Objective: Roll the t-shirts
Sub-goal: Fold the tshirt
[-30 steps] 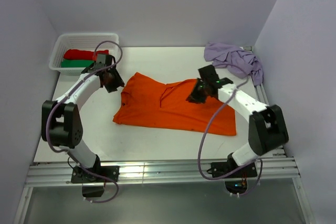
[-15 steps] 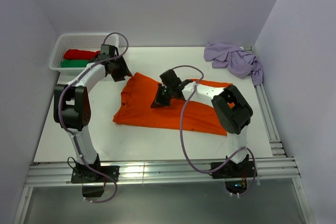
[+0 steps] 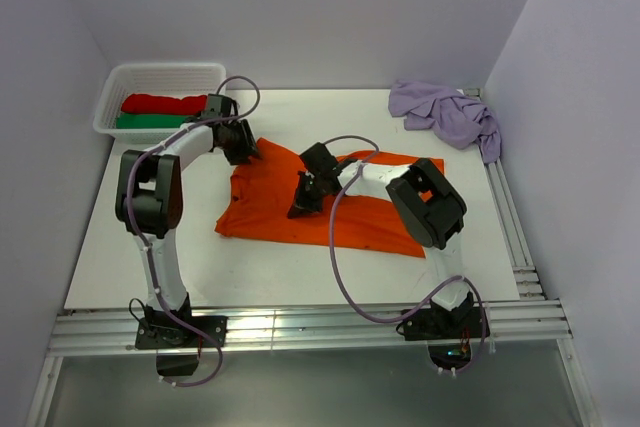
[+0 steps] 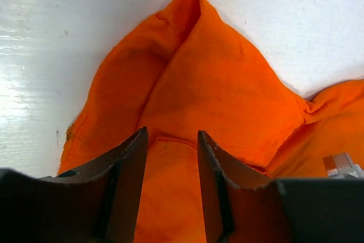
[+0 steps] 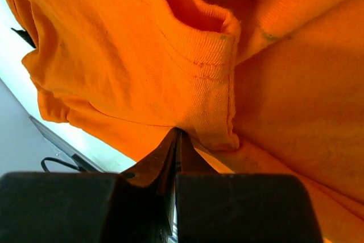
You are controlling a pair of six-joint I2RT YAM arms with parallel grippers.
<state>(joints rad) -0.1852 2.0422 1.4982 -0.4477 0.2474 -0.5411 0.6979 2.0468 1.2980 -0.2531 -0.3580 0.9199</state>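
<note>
On the white counter (image 3: pixel 150 247), the right gripper (image 5: pixel 176 139) pinches a fold of the orange t-shirt (image 3: pixel 265 209); the left gripper (image 4: pixel 170 157) hangs part-open over its sleeve (image 4: pixel 196 75). That thin pinch may slip.

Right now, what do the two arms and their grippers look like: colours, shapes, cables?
Both the left arm and the right arm have white links between bulky black joints. A pale purple cable runs loosely along each, looping free. The left gripper and the right gripper are black, each with two flat, tapering fingers. I see no markings.
</note>
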